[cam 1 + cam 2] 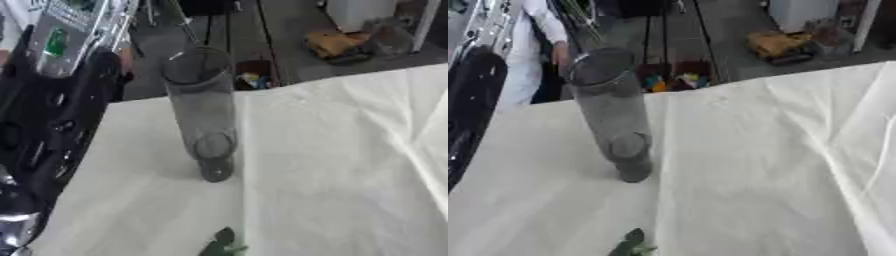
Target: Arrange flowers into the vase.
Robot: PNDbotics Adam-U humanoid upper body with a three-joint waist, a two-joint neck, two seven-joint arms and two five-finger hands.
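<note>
A tall clear glass vase (203, 107) stands upright on the white tablecloth (332, 165), left of the middle, with nothing inside it. A few green leaves (223, 243) of a flower poke in at the bottom edge, in front of the vase; the rest of the flower is out of view. My left arm and hand (83, 90), black with a silver joint low down, rise along the left edge, just left of the vase and apart from it. The hand's shape is too dark to make out. My right hand shows in neither view.
The table's far edge (737, 82) runs slantwise behind the vase. Beyond it lie a dark floor, stands and a yellow object (337, 44). Creases cross the cloth on the right.
</note>
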